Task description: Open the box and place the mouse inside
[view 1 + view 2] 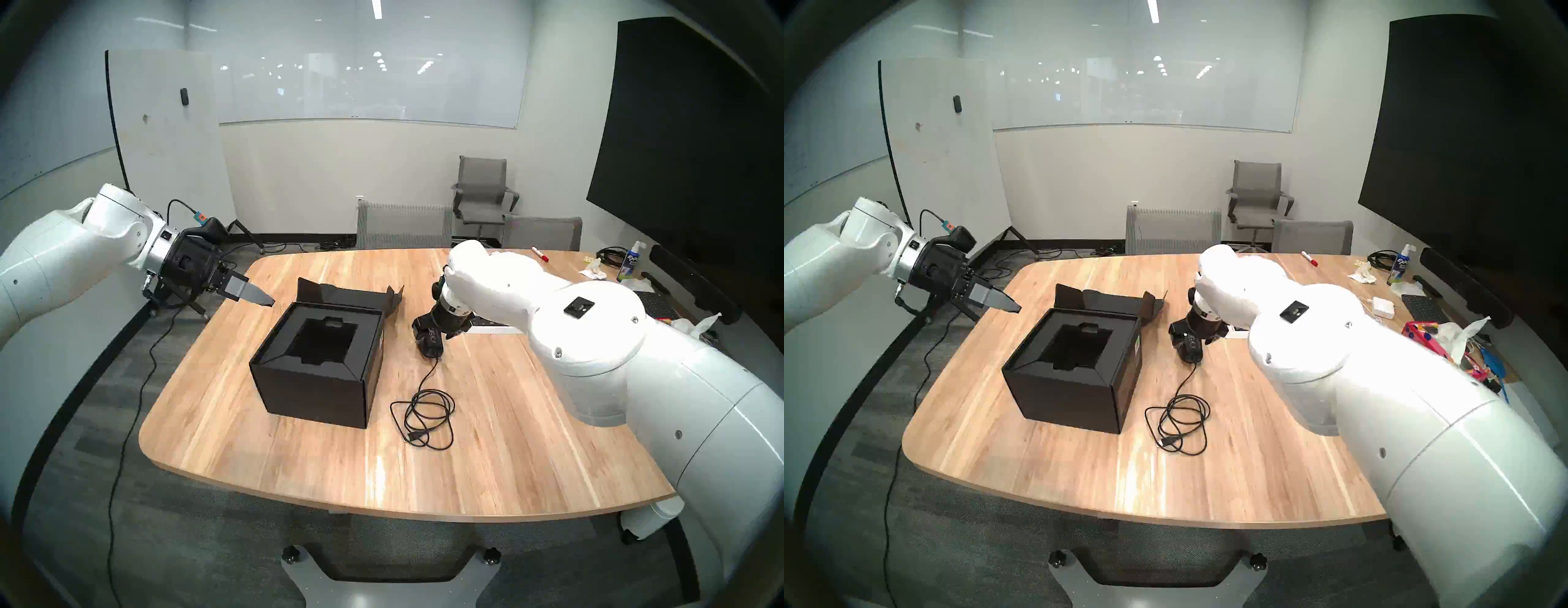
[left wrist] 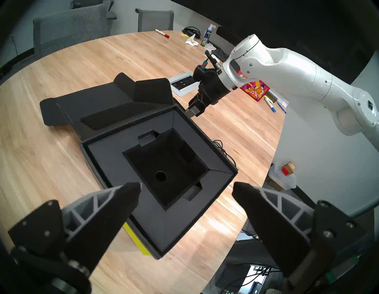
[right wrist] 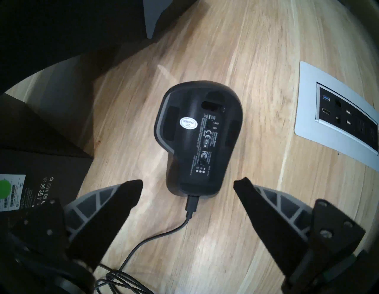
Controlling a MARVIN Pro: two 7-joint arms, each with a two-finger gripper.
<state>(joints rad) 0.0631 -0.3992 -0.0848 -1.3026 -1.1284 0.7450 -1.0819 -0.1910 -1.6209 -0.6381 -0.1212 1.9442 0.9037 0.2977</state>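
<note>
While its flap lid lies folded back on the far side, the matte black cardboard box [image 1: 316,361] stands open on the light wooden table [image 1: 488,446], its black foam insert [image 2: 164,164] showing an empty well. At left, the left gripper [image 2: 186,188] hangs beside the box with jaws spread wide, holding nothing. To the right of the box, the right gripper [image 3: 187,185] hovers over the black wired mouse [image 3: 198,139], which lies belly-up on the wood, label showing, jaws wide and touching nothing. Its thin black cable [image 1: 424,418] trails toward the robot into a loose coil. Opening looks done; the pick-up is still to come. The next move likely calls for lowering the right fingers astride the mouse's sides and closing, then minding the trailing cable on the carry to the well.
</note>
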